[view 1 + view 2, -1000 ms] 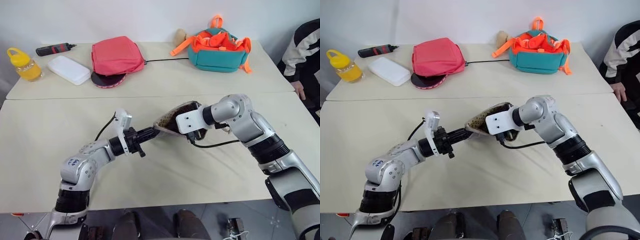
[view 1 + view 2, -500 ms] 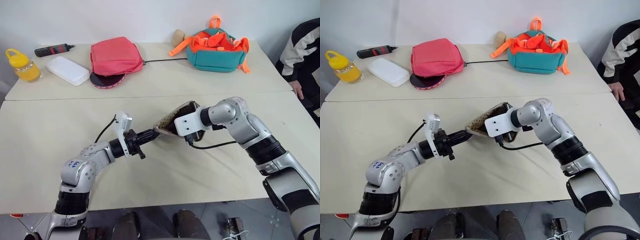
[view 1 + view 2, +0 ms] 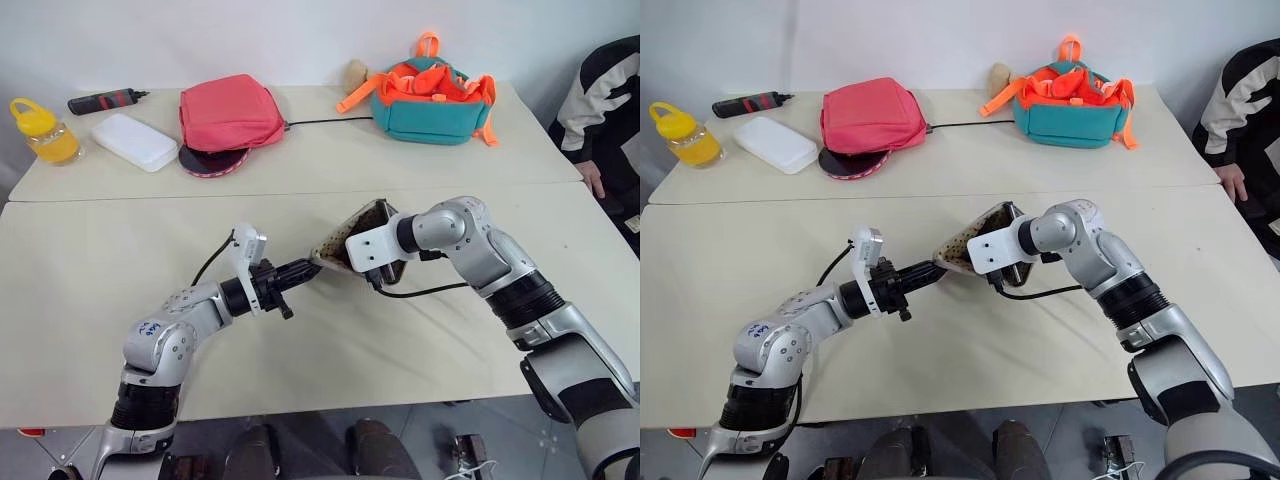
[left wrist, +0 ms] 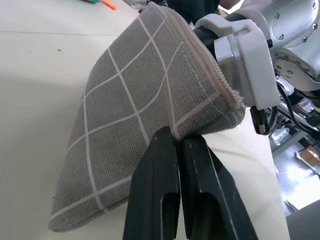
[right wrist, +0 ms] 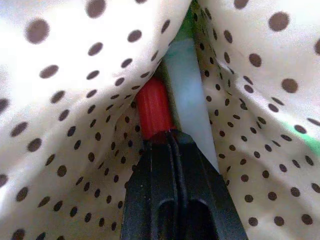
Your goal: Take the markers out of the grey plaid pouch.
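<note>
The grey plaid pouch [image 3: 348, 236] hangs above the near table between my two arms, its mouth turned toward my right arm. My left gripper [image 4: 179, 137] is shut on the pouch's left corner, pinching the fabric. My right gripper [image 5: 172, 134] reaches inside, between the beige dotted lining, with its fingers shut. The red end of a marker [image 5: 154, 107] lies right at the fingertips, mostly over one finger; I cannot tell whether it is pinched. A green marker [image 5: 186, 31] sits deeper in the fold beside it.
On the far table lie a pink-red bag [image 3: 232, 108], a teal-and-orange backpack [image 3: 432, 95], a white box [image 3: 137, 140], a yellow bottle [image 3: 42, 130] and a black cylinder [image 3: 105, 100]. A person [image 3: 605, 100] sits at the right edge.
</note>
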